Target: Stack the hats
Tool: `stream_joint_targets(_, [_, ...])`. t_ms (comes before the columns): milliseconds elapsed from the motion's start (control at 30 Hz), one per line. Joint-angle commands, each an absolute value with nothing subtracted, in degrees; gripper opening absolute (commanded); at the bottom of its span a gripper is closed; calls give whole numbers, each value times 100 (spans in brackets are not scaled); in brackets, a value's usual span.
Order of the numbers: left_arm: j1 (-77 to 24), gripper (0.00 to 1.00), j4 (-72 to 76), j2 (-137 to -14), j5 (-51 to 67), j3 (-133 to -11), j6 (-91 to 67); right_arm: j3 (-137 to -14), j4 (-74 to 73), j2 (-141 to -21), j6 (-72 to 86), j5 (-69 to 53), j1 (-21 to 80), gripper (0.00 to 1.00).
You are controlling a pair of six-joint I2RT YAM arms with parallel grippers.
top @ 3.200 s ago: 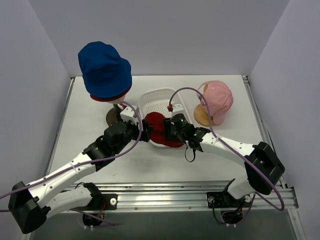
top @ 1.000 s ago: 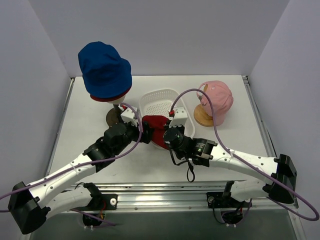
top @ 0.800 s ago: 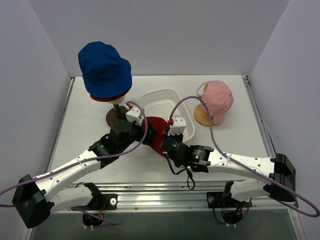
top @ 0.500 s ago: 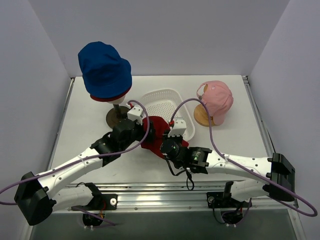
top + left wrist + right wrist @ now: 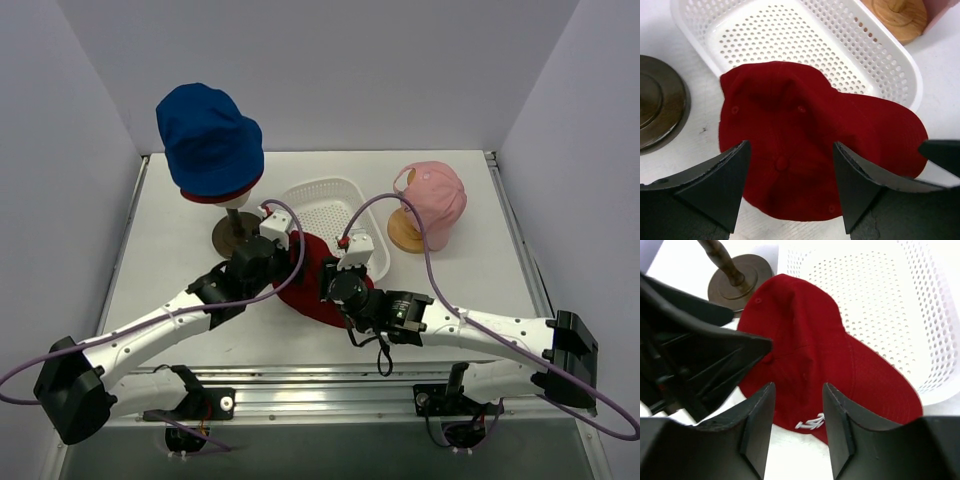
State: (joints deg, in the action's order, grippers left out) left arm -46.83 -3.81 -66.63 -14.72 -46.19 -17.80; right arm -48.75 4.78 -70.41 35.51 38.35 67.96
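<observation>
Left wrist | my left gripper (image 5: 790, 150) spread, empty | right gripper (image 5: 798, 386) parted, empty | red cap (image 5: 810, 120) just below both, long axis spanning left jaws' gap

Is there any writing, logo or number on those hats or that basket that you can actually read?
Nothing here can be read as text.
Red peaked cap: a white stitched mark near its edge, too small and blurred to read.
Pink cap: no lettering can be made out.
Blue hat: no lettering shows.
White basket: only holes, no label.
</observation>
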Motion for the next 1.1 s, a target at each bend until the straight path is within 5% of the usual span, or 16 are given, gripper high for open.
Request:
stream_joint_targets(0, [-4702,75,-483,-6382,-1994,-4826,-1881,-4983,633,-7022,2955,3420,6443,40])
stream_joint_targets(633, [-4685,80,-211,-4975,-2971,-4157,-2048,-5950,853,-8613,1714,1573,5625,41])
stream_joint_targets(833, [-4693,81,-193,-4983,-2935,-4148,-2039,-6108,721,-8675,1793,1977,5625,25])
stream_joint_targets(967, [-4693,80,-185,-4975,-2927,-4148,-2030,-6380,449,-8657,1784,2109,5608,0])
stream_joint_targets(1067, [-4693,80,-176,-4975,-2909,-4140,-2013,-6504,273,-8543,1863,2171,5607,0])
